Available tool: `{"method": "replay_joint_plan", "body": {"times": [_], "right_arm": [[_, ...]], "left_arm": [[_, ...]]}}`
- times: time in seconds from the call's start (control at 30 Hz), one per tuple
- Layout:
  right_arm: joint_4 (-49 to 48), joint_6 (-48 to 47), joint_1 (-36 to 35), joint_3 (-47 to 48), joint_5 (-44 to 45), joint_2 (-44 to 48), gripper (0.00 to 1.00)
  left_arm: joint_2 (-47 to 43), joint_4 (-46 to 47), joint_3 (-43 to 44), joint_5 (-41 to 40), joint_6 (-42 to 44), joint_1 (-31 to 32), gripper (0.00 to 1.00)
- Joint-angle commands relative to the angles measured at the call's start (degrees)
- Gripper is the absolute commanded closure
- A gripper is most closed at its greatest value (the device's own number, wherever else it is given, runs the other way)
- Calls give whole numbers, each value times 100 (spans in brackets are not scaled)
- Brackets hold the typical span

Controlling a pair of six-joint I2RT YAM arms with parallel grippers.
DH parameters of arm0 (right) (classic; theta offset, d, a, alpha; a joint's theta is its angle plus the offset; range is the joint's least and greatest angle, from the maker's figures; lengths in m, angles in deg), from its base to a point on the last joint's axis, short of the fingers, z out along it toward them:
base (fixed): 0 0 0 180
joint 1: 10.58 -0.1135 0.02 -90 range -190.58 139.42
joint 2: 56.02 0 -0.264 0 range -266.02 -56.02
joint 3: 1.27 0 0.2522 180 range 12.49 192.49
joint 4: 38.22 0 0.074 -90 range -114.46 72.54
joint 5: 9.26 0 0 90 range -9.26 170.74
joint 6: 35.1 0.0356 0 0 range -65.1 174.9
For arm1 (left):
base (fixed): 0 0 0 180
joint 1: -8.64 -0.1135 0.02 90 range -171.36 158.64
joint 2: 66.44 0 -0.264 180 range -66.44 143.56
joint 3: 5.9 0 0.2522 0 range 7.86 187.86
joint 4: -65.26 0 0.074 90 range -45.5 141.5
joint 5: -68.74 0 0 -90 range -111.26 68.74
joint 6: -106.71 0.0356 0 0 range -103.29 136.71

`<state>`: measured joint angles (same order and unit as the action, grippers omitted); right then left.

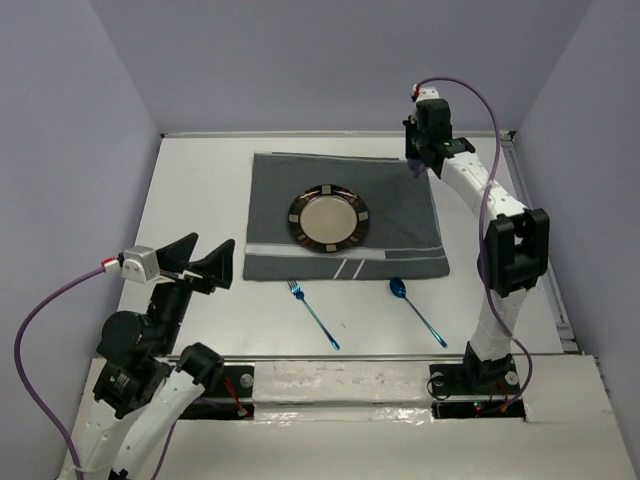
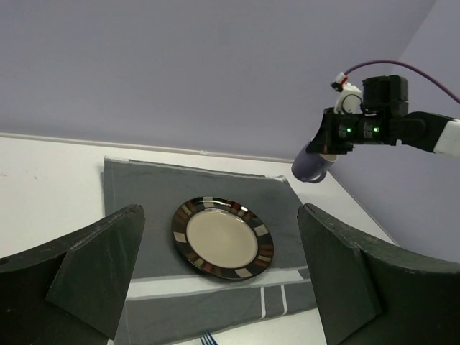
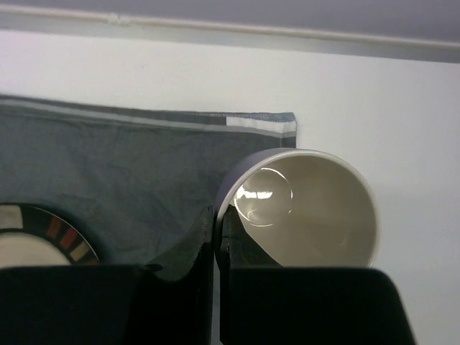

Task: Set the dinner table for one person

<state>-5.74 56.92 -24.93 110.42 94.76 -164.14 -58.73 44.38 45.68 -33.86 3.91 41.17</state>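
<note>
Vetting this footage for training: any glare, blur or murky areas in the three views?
Top external: even, soft light, faint shadows, nothing blown out. Left wrist: its own fingers loom dark and soft-edged; the plate is sharp. Right wrist: bright round glare inside the cup; foreground near-black.

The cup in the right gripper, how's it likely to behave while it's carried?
The cup looks glazed and glossy inside, so probably slippery and breakable. The right gripper pinches only one wall at the rim, so it may swing or tilt.
</note>
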Motion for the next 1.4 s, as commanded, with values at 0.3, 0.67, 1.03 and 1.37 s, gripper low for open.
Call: {"method": "replay_joint_plan", "body": {"times": [0.3,0.67,1.03,1.37], "right_arm": [[607,-1011,-112,2019,-146,-1492,100],[607,-932,-112,2169,-330,-1897,100],[624,-897,-112,2142,-146,-2003,75],[765,-476,-164,1941,-216,-1109,50]], "left_arm": [[319,228,23,-93,128,-168,1],[381,246,23,-67,128,-239,1],[460,272,6,12,120,-274,1],[495,298,-12,117,120,-344,1]]}}
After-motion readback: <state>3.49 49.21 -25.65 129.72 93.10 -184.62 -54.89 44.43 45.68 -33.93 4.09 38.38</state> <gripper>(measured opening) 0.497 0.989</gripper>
